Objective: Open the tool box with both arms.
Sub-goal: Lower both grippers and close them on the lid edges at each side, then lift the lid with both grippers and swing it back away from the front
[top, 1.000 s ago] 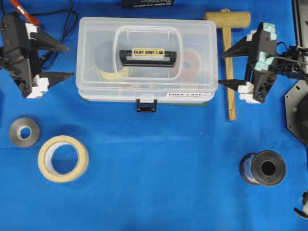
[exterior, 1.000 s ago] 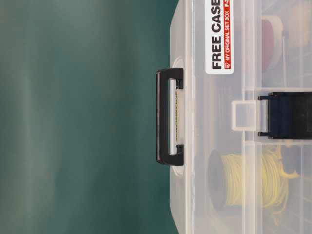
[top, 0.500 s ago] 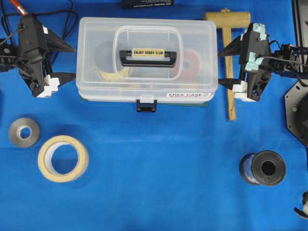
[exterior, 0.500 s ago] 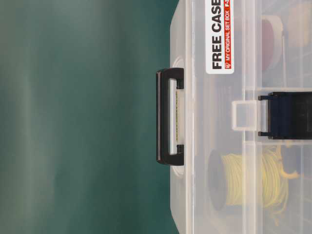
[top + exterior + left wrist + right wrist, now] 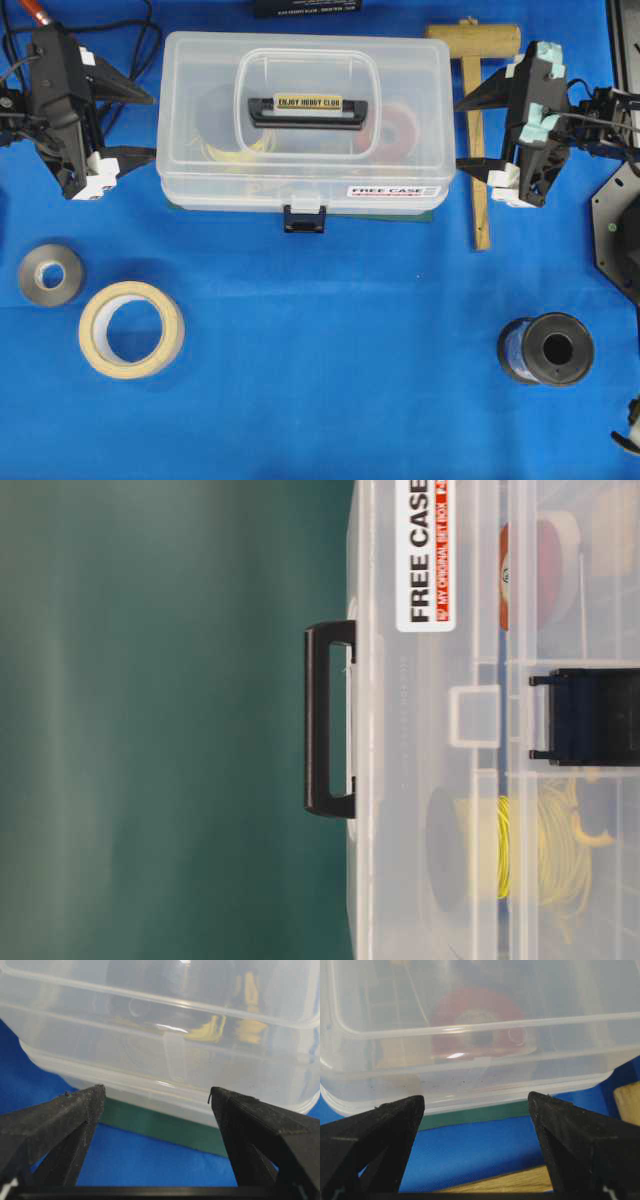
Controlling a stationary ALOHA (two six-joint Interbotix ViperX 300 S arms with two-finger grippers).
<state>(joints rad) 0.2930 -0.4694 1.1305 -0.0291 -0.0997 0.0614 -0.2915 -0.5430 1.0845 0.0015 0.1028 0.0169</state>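
Grippers, left gripper and right gripper, sit wide open at each end of the tool box, holding nothing.

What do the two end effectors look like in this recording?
Both are black with pointed triangular fingers and white plastic mounts. The right end effector also carries pale teal parts and a black cable. The left end effector has black cables trailing behind it.

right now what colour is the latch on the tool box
Black latch, clearest in the overhead view.
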